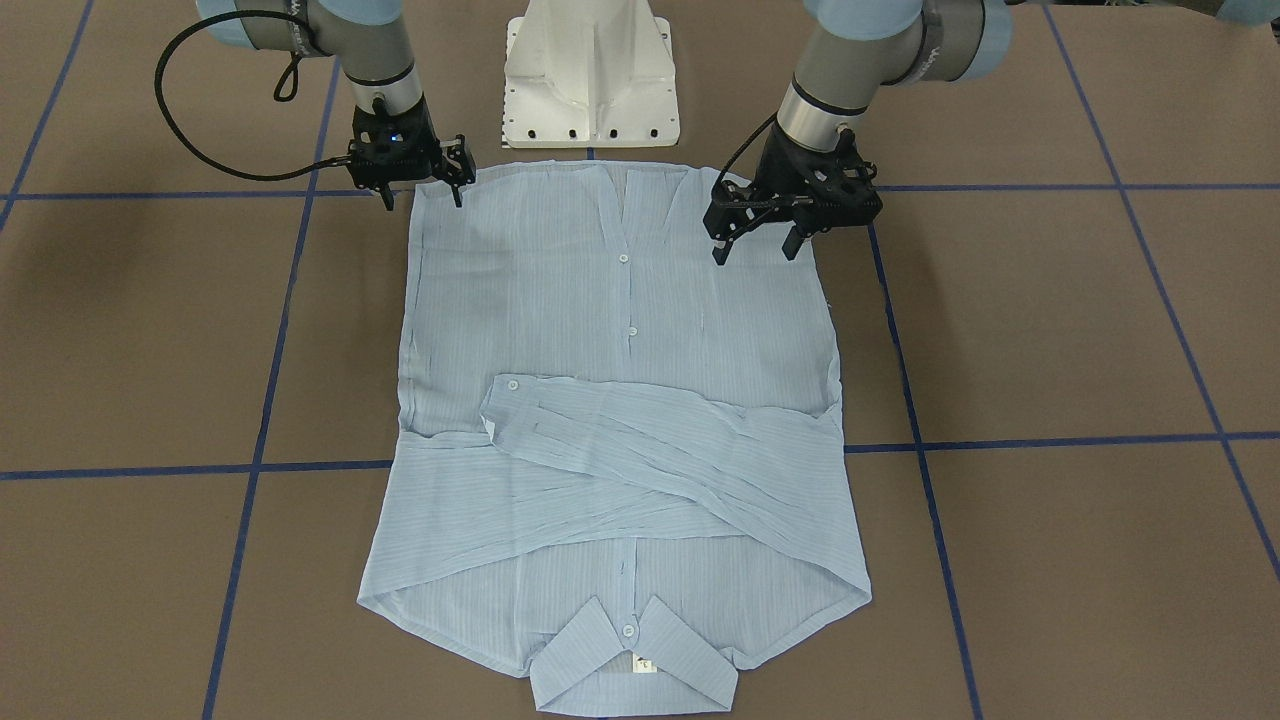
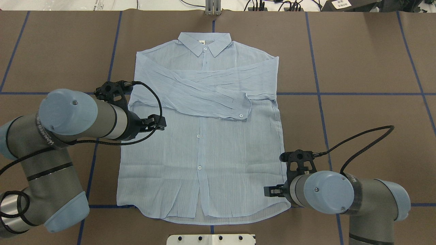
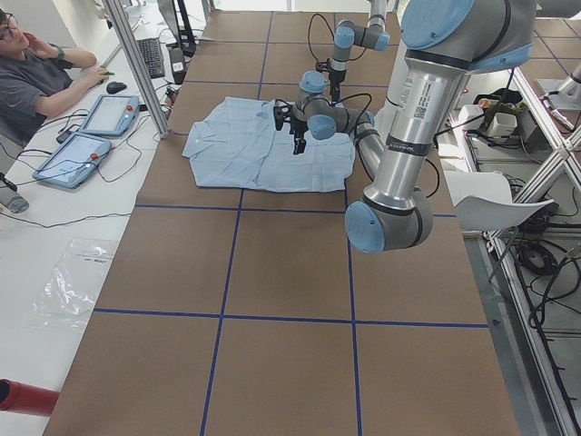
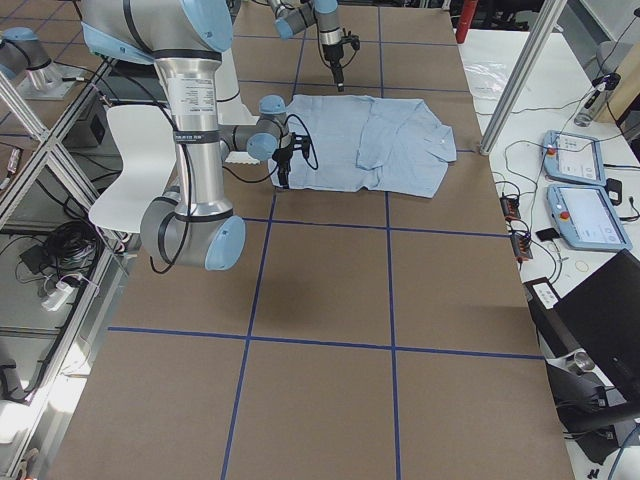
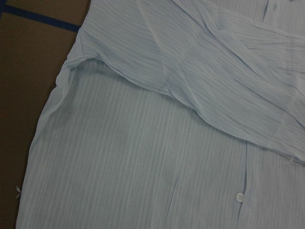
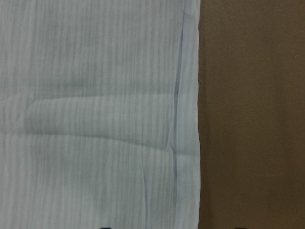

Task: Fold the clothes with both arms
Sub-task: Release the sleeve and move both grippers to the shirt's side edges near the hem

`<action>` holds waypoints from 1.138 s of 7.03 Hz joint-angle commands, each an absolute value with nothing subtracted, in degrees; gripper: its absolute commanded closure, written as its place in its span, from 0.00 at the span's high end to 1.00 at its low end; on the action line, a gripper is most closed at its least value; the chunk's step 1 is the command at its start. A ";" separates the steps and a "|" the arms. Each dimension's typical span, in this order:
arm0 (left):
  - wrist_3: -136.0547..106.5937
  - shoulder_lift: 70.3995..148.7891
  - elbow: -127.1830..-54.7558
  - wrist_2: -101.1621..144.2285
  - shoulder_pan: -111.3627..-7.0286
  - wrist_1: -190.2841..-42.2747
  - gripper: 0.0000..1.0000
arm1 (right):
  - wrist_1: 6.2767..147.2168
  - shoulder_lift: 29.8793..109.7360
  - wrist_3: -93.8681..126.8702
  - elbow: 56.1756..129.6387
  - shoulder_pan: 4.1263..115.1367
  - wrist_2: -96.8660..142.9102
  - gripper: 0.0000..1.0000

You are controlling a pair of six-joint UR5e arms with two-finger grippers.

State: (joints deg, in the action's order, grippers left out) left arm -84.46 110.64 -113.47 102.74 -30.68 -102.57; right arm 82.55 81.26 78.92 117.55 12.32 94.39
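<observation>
- Front-facing: the shirt [image 1: 620,400] is lying flat on the worktop [image 1: 1050,330], buttons up, with its sleeves [image 1: 640,440] crossing the chest and its collar [image 1: 632,660] pointing away from the robot. The left claw [image 1: 755,250] is hanging wide open and empty above the fabric. The right claw [image 1: 423,200], equally spread and empty, is straddling the opposite side edge near the hem.
- Overhead: the wrists are hiding most of both claws.
- Left wrist: a sleeve is lying across the body panel.
- Right wrist: the shirt's side edge is running beside bare worktop.
</observation>
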 commanded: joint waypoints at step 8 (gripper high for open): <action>-84.55 110.74 -113.20 102.66 -30.67 -102.57 1.00 | 82.53 83.14 78.84 117.68 11.78 97.12 0.17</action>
